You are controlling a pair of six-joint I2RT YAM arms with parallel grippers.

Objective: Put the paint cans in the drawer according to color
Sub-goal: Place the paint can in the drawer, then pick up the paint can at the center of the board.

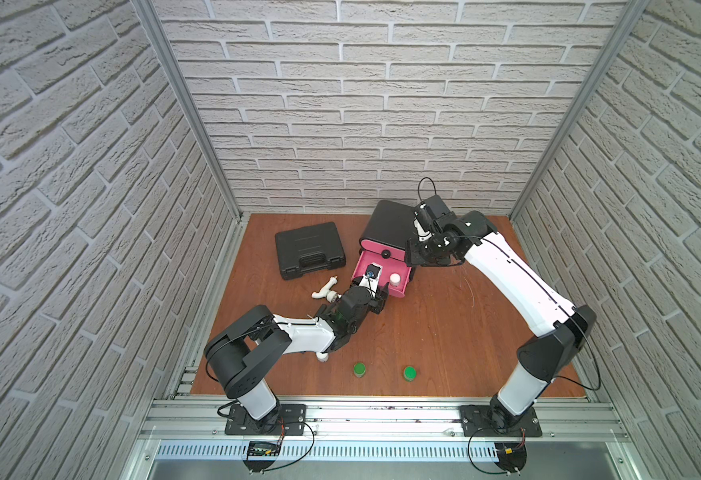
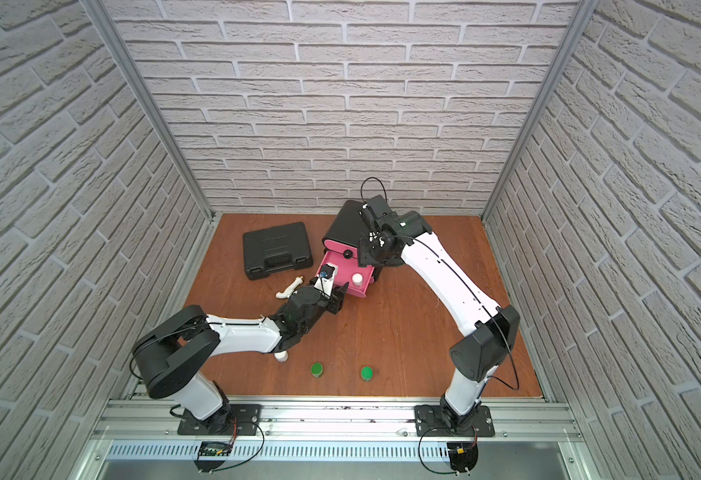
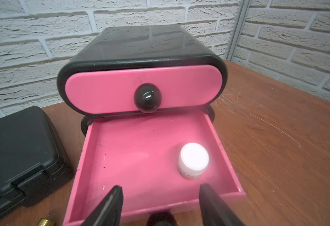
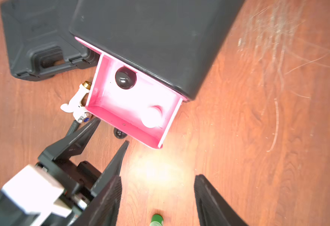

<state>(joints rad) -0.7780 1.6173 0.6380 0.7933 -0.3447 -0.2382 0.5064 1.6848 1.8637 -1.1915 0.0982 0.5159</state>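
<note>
**One white can in the drawer, its twin still out**

A white can stands upright in the open lower drawer, near a front corner, with nothing touching it. The left end effector hovers at the drawer's front edge, jaws apart and empty. The right end effector hangs above the table in front of the drawer, also spread and empty.

That placing looks finished to me. The likely next target is the lower drawer's knob; the second white can is still tucked under the left forearm on the surface. The arm would have to draw back to reach it. The green cans wait nearby.
</note>
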